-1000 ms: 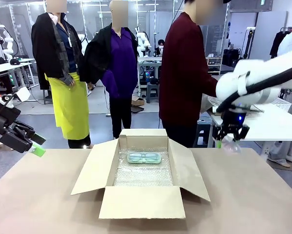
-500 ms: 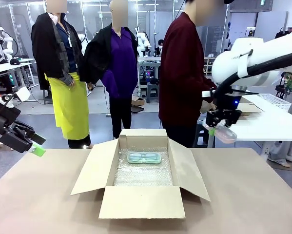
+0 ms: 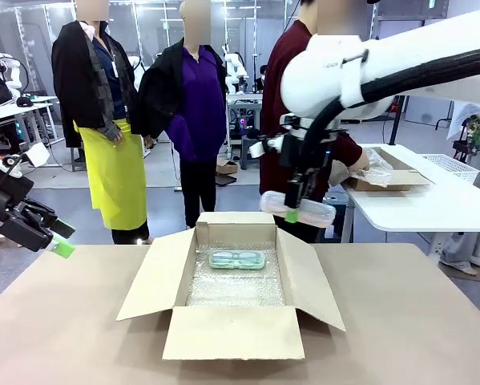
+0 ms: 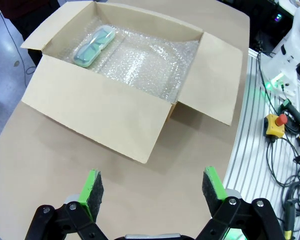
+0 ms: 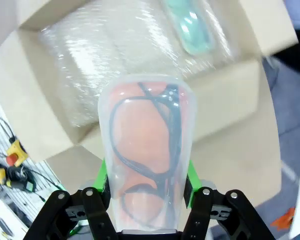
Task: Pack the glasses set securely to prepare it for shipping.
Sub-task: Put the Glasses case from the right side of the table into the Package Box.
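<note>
Step in hand: second case going into the box. Right gripper (image 5: 145, 176) pinches the pink glasses case (image 5: 144, 142) across its width, green pads on both long sides, glasses frame visible through the lid. The case is held about level in the air, up by the far right corner of the cardboard box (image 3: 231, 333) and clear of its walls. Exact depth over the box is hard to tell.

Mint-green glasses case (image 3: 236, 259) lies flat on the bubble wrap (image 3: 235, 290) lining the box floor, close against the far wall. Bare wrap on its near side. All four flaps are open.

Left gripper (image 4: 152, 187) has its jaws spread wide with nothing between them, hovering by the table's (image 3: 408, 321) left edge, well apart from the box.

Next move, likely: bring the pink case in over the box opening, lower it onto the bare wrap beside the mint one without knocking it, then let go. Flaps not yet closed.
</note>
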Controlling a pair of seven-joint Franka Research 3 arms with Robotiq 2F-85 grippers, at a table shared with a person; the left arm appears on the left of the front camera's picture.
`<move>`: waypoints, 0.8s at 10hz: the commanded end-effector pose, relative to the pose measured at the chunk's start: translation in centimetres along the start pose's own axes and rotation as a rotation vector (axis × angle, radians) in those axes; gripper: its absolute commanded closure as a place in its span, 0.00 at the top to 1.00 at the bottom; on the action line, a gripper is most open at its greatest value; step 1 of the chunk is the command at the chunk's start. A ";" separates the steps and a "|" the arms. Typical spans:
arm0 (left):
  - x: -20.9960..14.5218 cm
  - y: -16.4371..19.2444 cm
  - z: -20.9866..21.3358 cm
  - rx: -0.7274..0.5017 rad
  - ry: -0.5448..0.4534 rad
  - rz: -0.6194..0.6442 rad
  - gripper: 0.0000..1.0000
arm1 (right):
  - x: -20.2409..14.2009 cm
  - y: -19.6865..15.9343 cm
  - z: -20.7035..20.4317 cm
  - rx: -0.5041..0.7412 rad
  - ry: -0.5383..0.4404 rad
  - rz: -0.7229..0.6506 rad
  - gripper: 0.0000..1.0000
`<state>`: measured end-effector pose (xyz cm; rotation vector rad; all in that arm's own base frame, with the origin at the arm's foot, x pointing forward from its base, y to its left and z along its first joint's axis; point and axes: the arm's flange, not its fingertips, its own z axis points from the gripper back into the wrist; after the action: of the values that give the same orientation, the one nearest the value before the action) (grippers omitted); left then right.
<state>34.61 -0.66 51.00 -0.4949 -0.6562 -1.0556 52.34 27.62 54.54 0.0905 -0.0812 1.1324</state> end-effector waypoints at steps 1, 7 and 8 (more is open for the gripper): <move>-0.1 0.1 0.2 -0.017 -0.024 -0.016 1.00 | 2.3 0.5 -1.2 0.043 0.036 0.143 0.00; -0.1 0.1 0.2 -0.017 -0.024 -0.016 1.00 | 9.6 2.2 -9.6 0.041 0.049 0.307 0.00; -0.1 0.1 0.2 -0.017 -0.024 -0.016 1.00 | 10.4 2.1 -11.2 0.052 0.057 0.307 0.00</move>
<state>34.61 -0.67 50.98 -0.4951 -0.6555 -1.0557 54.54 37.95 44.98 0.0940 -0.0079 1.4345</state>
